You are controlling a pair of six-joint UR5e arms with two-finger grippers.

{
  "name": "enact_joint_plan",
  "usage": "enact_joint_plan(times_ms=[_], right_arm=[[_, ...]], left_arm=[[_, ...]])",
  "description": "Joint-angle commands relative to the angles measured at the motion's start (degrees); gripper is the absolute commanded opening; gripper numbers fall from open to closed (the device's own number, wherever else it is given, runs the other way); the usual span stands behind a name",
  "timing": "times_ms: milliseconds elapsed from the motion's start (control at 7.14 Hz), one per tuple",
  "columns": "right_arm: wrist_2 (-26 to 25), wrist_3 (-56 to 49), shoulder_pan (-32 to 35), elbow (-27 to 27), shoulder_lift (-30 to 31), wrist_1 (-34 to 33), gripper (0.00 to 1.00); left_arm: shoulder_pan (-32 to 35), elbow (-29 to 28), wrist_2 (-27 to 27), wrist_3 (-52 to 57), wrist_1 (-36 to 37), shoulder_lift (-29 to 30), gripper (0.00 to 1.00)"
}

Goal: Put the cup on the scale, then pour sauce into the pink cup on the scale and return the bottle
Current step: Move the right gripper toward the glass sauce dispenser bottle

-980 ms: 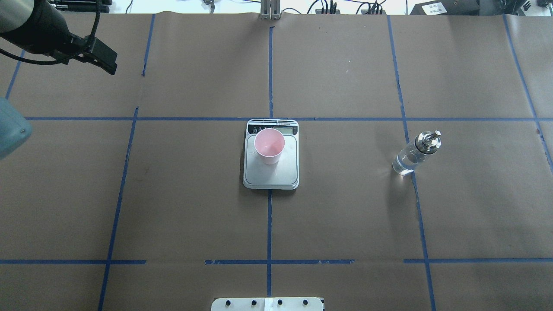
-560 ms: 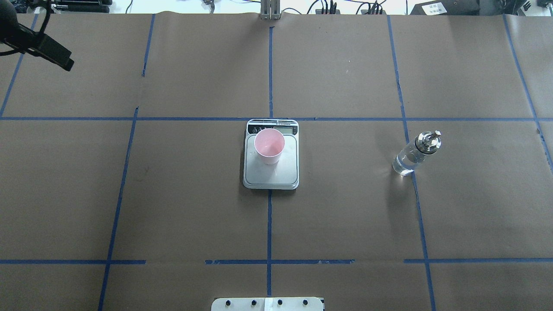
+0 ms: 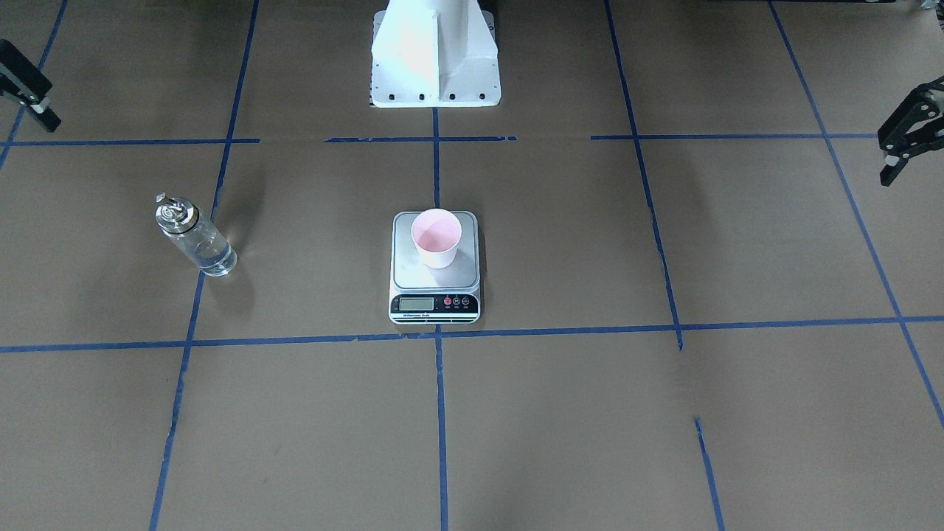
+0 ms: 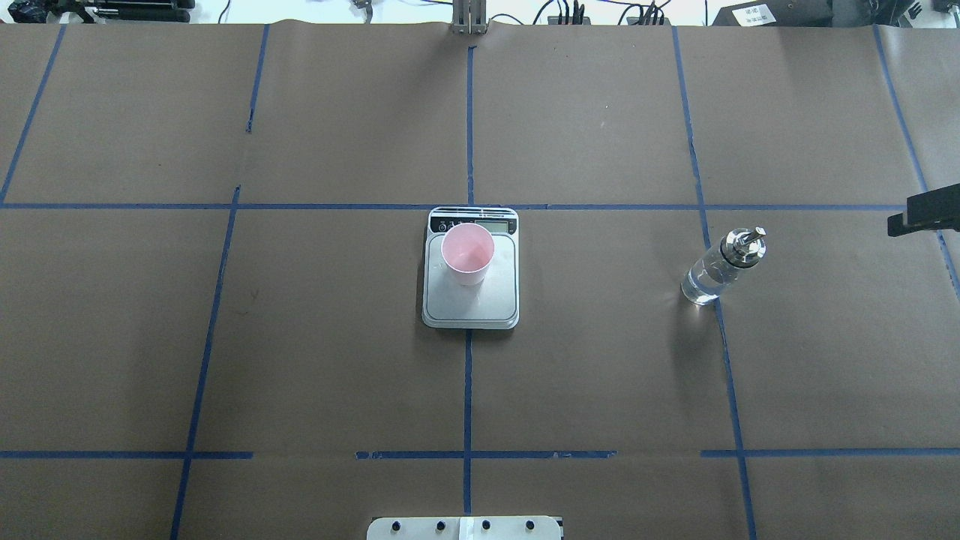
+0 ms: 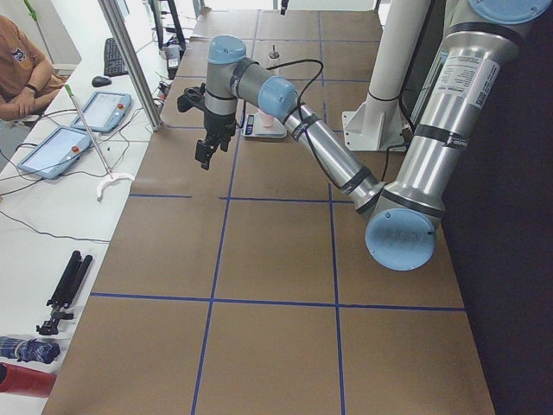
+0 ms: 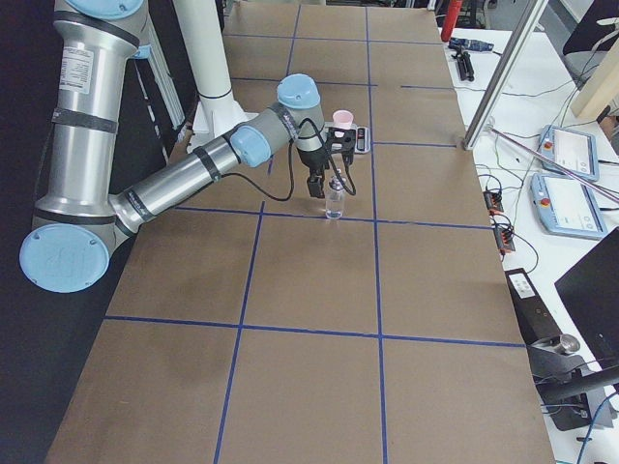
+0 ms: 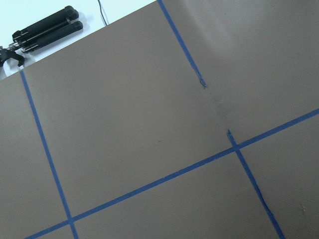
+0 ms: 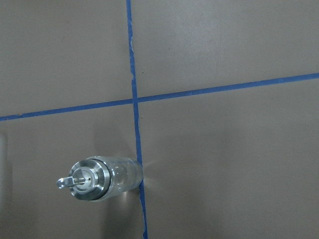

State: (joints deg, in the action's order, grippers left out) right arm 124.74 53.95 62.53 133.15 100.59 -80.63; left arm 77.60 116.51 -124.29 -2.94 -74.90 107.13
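The pink cup [image 3: 436, 237] [image 4: 467, 251] stands upright on the steel scale [image 3: 413, 274] [image 4: 480, 304] at the table's middle. The clear bottle [image 4: 712, 270] [image 3: 195, 240] [image 8: 99, 179] with its metal spout stands upright on a blue tape line, holding a little clear sauce. My right gripper [image 4: 894, 223] [image 3: 48, 118] [image 6: 314, 188] hovers beside the bottle, apart from it, fingers apart and empty. Far off on the other side of the table, my left gripper [image 3: 887, 158] [image 5: 205, 156] hangs open and empty.
The robot's white base [image 3: 435, 59] sits at the table's near edge. Blue tape lines grid the brown paper. A black tripod [image 7: 45, 27] lies off the table's left end. Tablets [image 5: 104, 111] and a seated person [image 5: 22, 65] are beside that end.
The left gripper has drawn back out of the overhead view at the upper left. The right gripper has come into that view at the right edge, near the bottle. Cup, scale and bottle are unmoved.
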Motion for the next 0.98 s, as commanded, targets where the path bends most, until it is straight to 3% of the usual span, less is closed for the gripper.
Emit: enact_joint_plan(times_ms=[0,140,560,840], right_arm=[[-13.23,11.56,-12.64,5.16,2.59,3.9,1.0],[-17.21,15.27,-16.88,6.4,2.85,4.07,1.0],[-37.66,23.72,-33.13,8.61,3.12,4.08,1.0],[-46.12,23.57,-37.64,8.44,3.47,6.17,1.0]], left_arm=[[1.41,-1.54,-0.07,1.0,-1.38,-0.87,1.0],[1.42,-1.72,0.19,1.09,-2.17,-0.96,1.0],[1.33,-4.18,0.37,1.18,-2.35,-4.3,1.0],[1.42,-4.01,0.37,1.18,-2.44,-4.3,1.0]])
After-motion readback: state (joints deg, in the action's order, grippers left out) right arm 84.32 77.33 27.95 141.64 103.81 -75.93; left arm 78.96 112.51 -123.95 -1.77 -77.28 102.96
